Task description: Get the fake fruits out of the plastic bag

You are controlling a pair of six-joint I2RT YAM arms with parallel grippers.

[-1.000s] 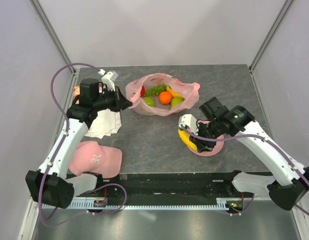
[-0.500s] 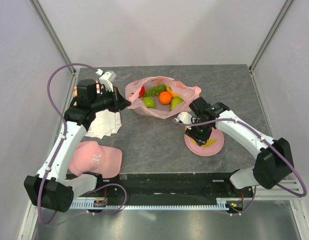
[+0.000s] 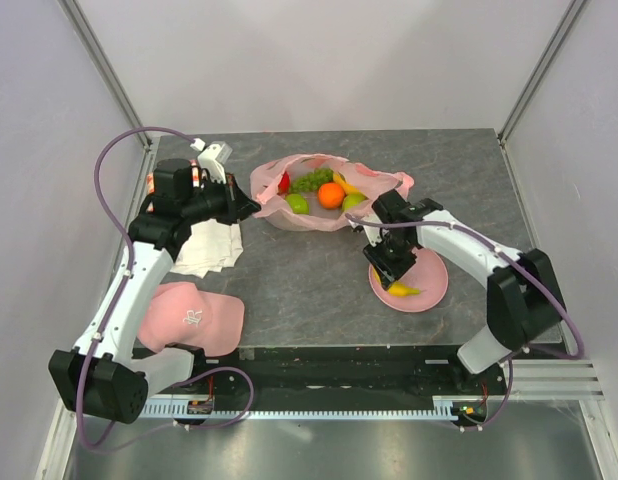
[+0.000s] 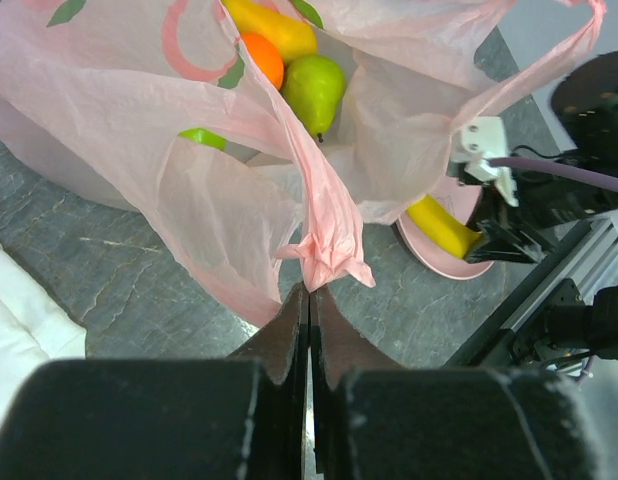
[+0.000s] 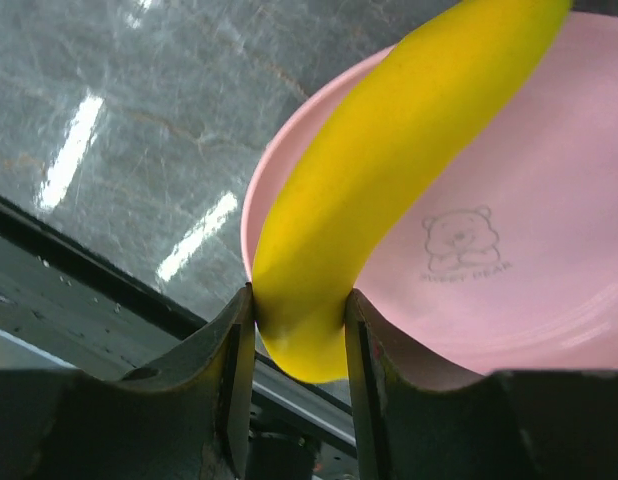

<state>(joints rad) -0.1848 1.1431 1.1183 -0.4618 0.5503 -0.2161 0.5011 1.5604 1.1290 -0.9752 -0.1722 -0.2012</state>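
Your left arm (image 3: 129,290) rises from the near-left corner and leans out over the pink cap (image 3: 189,315) and the white cloth (image 3: 211,248). Its wrist is turned right, toward the bag.

Your right arm (image 3: 469,250) is folded back hard. Its elbow is by the right edge of the table (image 3: 289,290), the forearm runs left, and the wrist tips down over the plate (image 3: 434,285).

The right gripper (image 5: 299,312) stands at a middling gap, clamped on one end of the banana (image 5: 389,170), with one finger touching each side. The banana is yellow, glossy and curved. It slants across the plate's rim, outside the bag. You can't tell whether it rests on the plate or hangs just above it. The plate is flat and pink with a small bear print, and sits near-right of the bag.

Farther out, the left gripper (image 4: 309,295) is fully closed, pinching a twisted bit of the bag (image 4: 189,140) at its left side. The bag is thin, pale pink, crinkly and see-through, and its mouth gapes upward on the far middle of the table. Its right handle loop lies just beside your right wrist.

The other fruits (image 3: 324,192) sit inside the bag:
- An orange (image 4: 261,58) is touching a green fruit (image 4: 314,88).
- A yellow fruit lies behind them.
- A second green fruit lies to the left.
- A green bunch (image 3: 311,181) sits at the far side.
- A red fruit (image 3: 285,182) sits at the far-left edge.
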